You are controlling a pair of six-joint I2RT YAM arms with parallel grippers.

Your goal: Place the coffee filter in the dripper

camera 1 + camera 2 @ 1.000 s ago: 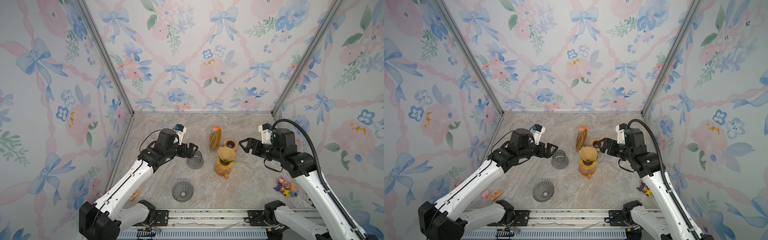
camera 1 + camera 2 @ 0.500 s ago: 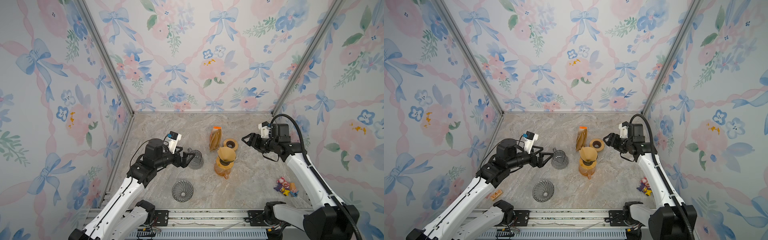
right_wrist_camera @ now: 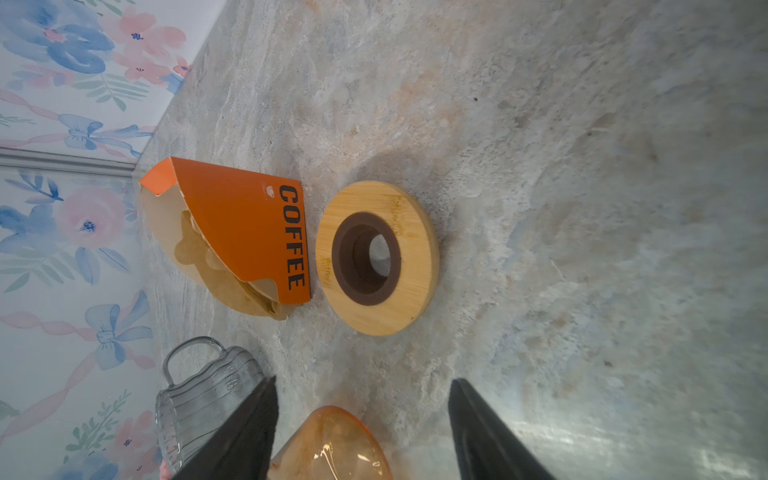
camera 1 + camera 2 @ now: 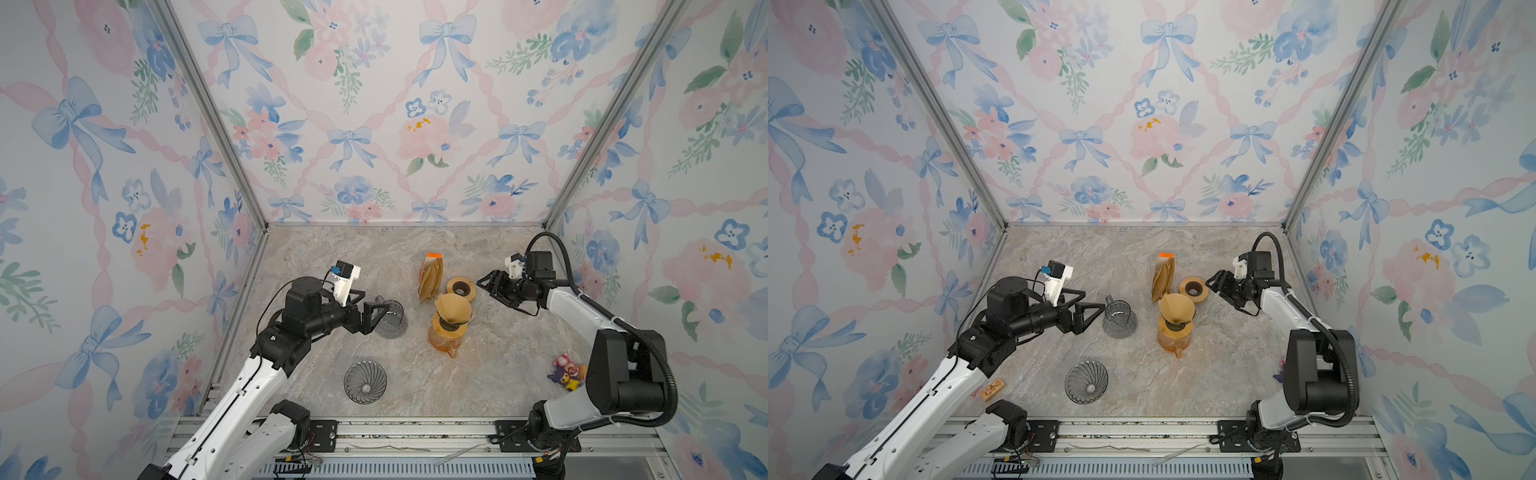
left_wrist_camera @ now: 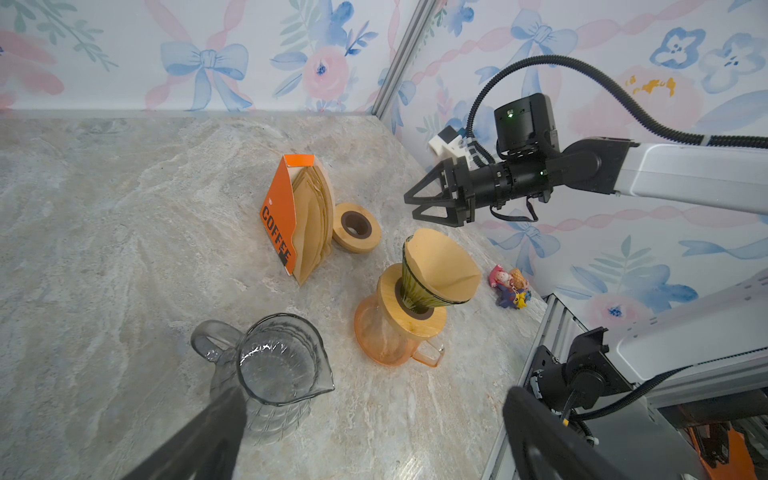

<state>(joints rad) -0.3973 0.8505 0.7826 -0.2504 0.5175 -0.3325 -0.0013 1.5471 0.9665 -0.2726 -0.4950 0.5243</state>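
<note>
The coffee filter (image 5: 444, 262) sits opened as a cone inside the ribbed dripper (image 5: 409, 286). The dripper stands on a wooden collar (image 5: 430, 328) atop the orange carafe (image 5: 382, 336), so the placing looks done or nearly so. The paper's rim stands proud of the dripper's edge.

Both tools are empty. The right tool (image 5: 410, 206) hangs above and beyond the carafe, its jaws parted with nothing between them. The left tool (image 4: 376, 318) is spread wide on the carafe's other side, held above and short of the clear pitcher (image 5: 278, 370); it does not touch the glass.

The filter is probably feather-light, thin and soft. A hard pinch would likely crease or tear it, and a passing brush could lift it out. If it needs reseating, the free rim above the dripper seems the place to take hold — one wall of paper, nipped lightly. The dripper looks like glass perched high on the carafe — likely fragile and easy to tip, so sideways pushes are best avoided.
</note>
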